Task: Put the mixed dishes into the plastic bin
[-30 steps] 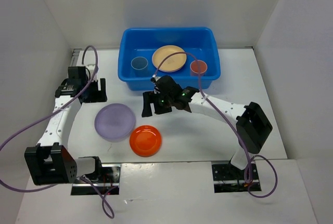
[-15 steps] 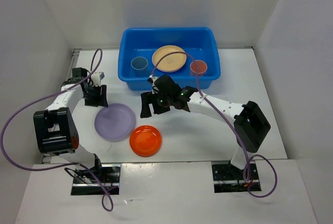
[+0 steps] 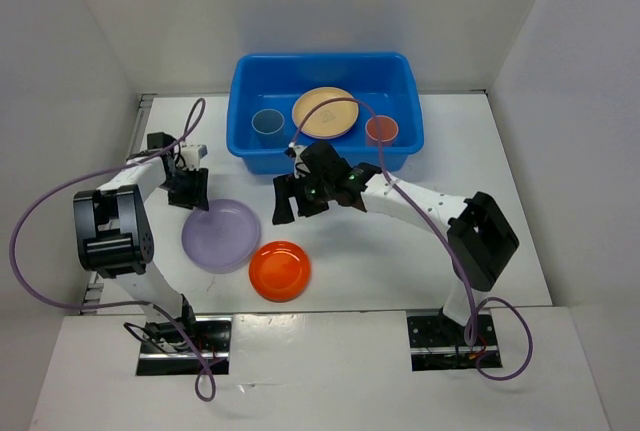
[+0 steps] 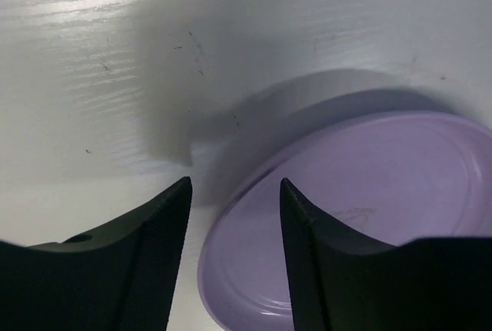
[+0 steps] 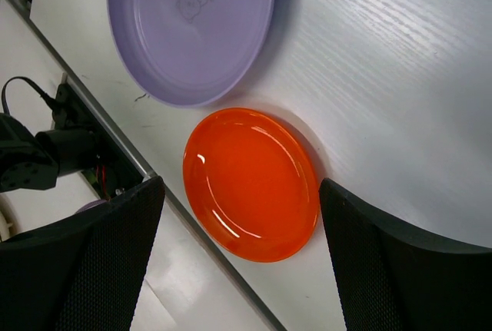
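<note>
The blue plastic bin (image 3: 255, 156) is set at the far side of the white table (image 3: 520, 171), and every place below is given from it. Three dishes are seen inside the bin. The light-blue cup (image 3: 267, 122) is stood upright toward the bin's left front corner. The tan-yellow plate (image 3: 325, 112) is laid flat near the bin's middle. The salmon-pink cup (image 3: 382, 130) is stood upright close to the bin's front wall, toward its right end.

Two dishes are found outside the bin, on the table. The lavender plate (image 3: 221, 234) is laid flat on the near side of the bin, out from its left front corner. The orange plate (image 3: 280, 270) is laid farther from the bin, just beside the lavender plate's near right edge. Whether the two rims touch cannot be told.

The left gripper (image 4: 234, 185) is lowered at the part of the lavender plate's rim that is turned toward the bin's left end. Its jaws are held apart, one finger outside the rim over bare table and the other over the plate's inside. The rim is seen in the gap between them, and no clamping on it is shown.

The right gripper (image 3: 298, 206) is held above the table just in front of the bin's front wall, near its middle. Its jaws are spread wide and nothing is gripped between them.
</note>
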Robot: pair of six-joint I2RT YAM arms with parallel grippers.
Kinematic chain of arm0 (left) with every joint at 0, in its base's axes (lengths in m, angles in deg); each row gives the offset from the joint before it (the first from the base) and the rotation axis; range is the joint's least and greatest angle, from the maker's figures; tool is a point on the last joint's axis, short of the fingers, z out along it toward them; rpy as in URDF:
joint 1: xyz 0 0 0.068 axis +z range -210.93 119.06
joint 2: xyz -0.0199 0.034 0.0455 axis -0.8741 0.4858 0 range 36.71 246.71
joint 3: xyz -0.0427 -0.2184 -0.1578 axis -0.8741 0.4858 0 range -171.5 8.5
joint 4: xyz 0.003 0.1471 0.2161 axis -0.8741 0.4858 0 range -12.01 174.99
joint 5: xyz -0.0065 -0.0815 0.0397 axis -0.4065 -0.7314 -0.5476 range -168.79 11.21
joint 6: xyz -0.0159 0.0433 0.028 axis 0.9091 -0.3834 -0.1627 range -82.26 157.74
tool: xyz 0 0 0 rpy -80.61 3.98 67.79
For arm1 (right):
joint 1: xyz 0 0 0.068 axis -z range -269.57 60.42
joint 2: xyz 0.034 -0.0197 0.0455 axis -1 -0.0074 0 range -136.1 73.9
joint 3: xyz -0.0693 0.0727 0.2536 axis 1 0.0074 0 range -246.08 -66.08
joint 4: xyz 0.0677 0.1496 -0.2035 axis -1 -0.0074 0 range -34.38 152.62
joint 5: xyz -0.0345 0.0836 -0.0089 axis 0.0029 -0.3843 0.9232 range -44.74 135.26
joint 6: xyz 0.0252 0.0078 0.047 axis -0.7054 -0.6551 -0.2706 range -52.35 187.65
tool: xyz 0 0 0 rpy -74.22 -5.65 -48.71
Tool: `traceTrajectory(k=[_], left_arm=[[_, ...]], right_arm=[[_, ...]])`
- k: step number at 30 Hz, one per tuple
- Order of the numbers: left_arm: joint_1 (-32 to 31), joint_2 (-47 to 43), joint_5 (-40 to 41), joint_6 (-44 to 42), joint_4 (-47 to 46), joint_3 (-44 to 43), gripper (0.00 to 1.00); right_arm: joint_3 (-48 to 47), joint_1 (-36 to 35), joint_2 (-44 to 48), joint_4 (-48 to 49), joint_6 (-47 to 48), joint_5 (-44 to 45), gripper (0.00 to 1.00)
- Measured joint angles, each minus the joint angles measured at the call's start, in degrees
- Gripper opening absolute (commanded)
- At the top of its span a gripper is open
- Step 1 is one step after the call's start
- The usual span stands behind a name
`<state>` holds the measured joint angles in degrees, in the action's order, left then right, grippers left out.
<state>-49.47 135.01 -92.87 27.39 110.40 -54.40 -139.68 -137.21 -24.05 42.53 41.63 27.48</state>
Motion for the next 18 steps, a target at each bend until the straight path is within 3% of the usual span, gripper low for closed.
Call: traceTrajectory(k=[8, 18], left_arm=[[-0.28, 2.97, 2.14, -0.26, 0.17, -0.28, 0.42], [-0.37, 3.15, -2.03, -1.57, 0.74, -1.40, 0.04]], right_arm=[[0.00, 1.18, 0.00, 0.00, 0.33, -0.52, 0.86], [0.00, 1.18, 0.00, -0.07, 0.42, -0.50, 0.86]])
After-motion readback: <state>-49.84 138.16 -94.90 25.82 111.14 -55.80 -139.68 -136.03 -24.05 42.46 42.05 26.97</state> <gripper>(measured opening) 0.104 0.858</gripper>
